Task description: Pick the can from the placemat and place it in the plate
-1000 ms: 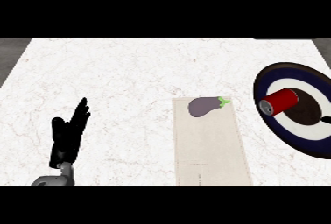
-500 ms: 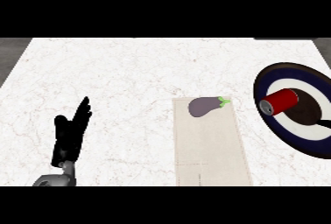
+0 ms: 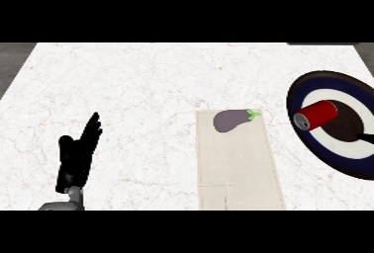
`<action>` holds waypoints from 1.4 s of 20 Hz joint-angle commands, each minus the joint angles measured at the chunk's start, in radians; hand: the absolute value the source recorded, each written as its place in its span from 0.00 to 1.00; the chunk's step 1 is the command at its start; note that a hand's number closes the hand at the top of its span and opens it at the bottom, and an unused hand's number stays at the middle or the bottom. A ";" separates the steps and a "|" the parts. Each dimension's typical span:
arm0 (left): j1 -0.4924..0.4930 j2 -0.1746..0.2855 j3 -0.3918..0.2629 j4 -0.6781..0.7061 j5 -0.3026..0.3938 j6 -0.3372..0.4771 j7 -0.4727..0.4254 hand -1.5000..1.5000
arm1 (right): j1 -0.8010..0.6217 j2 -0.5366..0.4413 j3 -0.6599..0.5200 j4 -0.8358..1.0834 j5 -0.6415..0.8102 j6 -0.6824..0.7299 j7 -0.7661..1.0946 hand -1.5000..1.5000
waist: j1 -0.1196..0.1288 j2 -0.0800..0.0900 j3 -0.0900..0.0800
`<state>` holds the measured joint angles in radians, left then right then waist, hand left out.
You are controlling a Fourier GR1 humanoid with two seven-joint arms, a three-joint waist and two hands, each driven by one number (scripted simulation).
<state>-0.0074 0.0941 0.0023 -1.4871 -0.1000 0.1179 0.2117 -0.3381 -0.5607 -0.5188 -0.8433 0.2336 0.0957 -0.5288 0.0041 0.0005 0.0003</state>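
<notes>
Near left, the left robot hand [image 3: 76, 158] rests open, fingers straight, with bare worktop [image 3: 146, 79] all round it. The mat [image 3: 237, 168] runs off the near edge, an eggplant [image 3: 232, 120] on its far end. At right, the can [image 3: 316, 114] lies on its side in the plate [image 3: 321, 84], which the view's edge cuts. A sliver of the right robot hand [image 3: 364, 138] shows there; whether it is open or closed I cannot tell.

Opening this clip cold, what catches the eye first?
A red can lies on its side on the ringed plate at the right edge. A purple eggplant sits at the far end of the beige placemat, mid-counter. The left hand rests open, fingers up, at lower left.
</notes>
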 commanded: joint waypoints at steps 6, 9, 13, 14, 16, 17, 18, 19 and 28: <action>0.032 0.018 0.037 0.018 0.017 -0.032 -0.062 0.50 | -0.013 -0.087 -0.007 0.175 -0.010 -0.016 -0.074 0.00 | 0.002 0.000 0.000; -0.030 0.019 0.045 0.016 0.019 -0.029 0.006 0.50 | -0.027 -0.122 -0.014 0.306 0.008 -0.045 -0.179 0.00 | 0.004 0.002 0.001; -0.012 -0.047 -0.016 0.014 -0.039 0.030 -0.011 0.50 | -0.051 -0.165 -0.042 0.367 -0.028 -0.040 -0.203 0.00 | 0.003 0.002 0.001; -0.029 0.031 0.045 -0.021 0.029 -0.055 0.049 0.50 | -0.021 -0.175 -0.020 0.291 -0.025 -0.024 -0.159 0.00 | 0.000 0.000 0.000; -0.026 -0.015 0.015 -0.007 -0.004 -0.011 0.019 0.50 | -0.025 -0.183 -0.050 0.408 -0.035 -0.052 -0.273 0.00 | 0.004 0.002 0.001; -0.039 -0.035 -0.008 -0.017 -0.025 0.010 0.063 0.50 | -0.021 -0.173 -0.044 0.385 -0.046 -0.054 -0.252 0.00 | 0.002 0.001 0.001; -0.068 0.001 0.053 0.094 0.002 -0.016 -0.022 0.50 | -0.031 -0.175 -0.044 0.403 -0.049 -0.058 -0.253 0.00 | 0.001 0.002 0.000; -0.020 -0.007 0.035 0.066 0.004 -0.025 -0.048 0.50 | -0.009 -0.229 -0.080 0.422 -0.077 -0.001 -0.282 0.00 | 0.002 0.002 0.001; -0.056 0.001 0.036 0.041 0.001 -0.033 0.004 0.50 | -0.100 -0.290 -0.087 0.606 -0.070 -0.097 -0.315 0.00 | 0.014 0.006 0.003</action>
<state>-0.0501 0.0857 0.0298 -1.4611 -0.1080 0.1009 0.2217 -0.4075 -0.8224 -0.5956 -0.3159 0.1642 0.0251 -0.8134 0.0116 0.0041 0.0018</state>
